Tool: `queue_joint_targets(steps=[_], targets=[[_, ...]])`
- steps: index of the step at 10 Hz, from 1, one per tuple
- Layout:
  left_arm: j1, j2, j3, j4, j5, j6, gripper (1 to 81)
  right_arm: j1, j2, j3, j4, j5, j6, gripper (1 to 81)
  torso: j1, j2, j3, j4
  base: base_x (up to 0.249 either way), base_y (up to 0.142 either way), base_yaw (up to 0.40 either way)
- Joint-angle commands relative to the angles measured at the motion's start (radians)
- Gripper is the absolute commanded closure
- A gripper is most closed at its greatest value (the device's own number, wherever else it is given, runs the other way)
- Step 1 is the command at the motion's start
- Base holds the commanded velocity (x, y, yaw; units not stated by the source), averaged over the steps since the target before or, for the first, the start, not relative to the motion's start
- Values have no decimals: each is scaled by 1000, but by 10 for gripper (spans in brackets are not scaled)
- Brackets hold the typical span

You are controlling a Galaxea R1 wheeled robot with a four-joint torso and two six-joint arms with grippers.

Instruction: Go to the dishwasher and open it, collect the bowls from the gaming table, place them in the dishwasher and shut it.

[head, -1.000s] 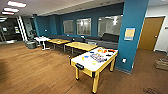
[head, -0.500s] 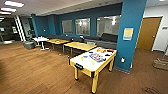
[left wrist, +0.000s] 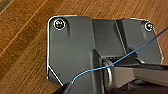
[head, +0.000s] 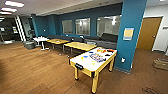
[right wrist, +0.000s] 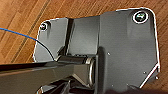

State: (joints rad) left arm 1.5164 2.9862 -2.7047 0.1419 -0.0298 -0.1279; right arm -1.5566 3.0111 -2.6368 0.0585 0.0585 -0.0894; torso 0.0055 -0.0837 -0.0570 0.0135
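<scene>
The gaming table (head: 84,61), with a white top and yellow sides and legs, stands in the middle right of the head view beside a teal pillar. Small bowls lie on its top: red ones (head: 101,50) and a black one (head: 108,54) at the far end, a blue one (head: 85,56) and a yellow one (head: 93,63) nearer. The dishwasher is out of view. Both wrist views look down past the robot's dark plate onto wood floor.
The teal pillar (head: 130,37) rises right behind the gaming table. Two yellow-wood tables (head: 79,45) and a small white table (head: 40,39) stand further back by a dark sofa (head: 107,40). A wooden door (head: 148,33) and a floor box (head: 161,63) are on the right. Wood floor (head: 32,67) spreads left.
The whole head view has shifted slightly, so the camera has moved a little. The table and the bowls stay where they were.
</scene>
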Motion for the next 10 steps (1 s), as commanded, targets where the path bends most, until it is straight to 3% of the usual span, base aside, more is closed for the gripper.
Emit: queue_joint_targets(steps=[1, 10], targets=[[-52, -7, 2, 2, 47, 5, 10, 52, 4, 5, -9, -51, -4, 10, 0, 0, 0, 0, 0, 0, 0], [-48, -7, 2, 5, 33, 7, 10, 57, 2, 3, -11, -51, -4, 10, -1, -1, 0, 0, 139, 0, 0]])
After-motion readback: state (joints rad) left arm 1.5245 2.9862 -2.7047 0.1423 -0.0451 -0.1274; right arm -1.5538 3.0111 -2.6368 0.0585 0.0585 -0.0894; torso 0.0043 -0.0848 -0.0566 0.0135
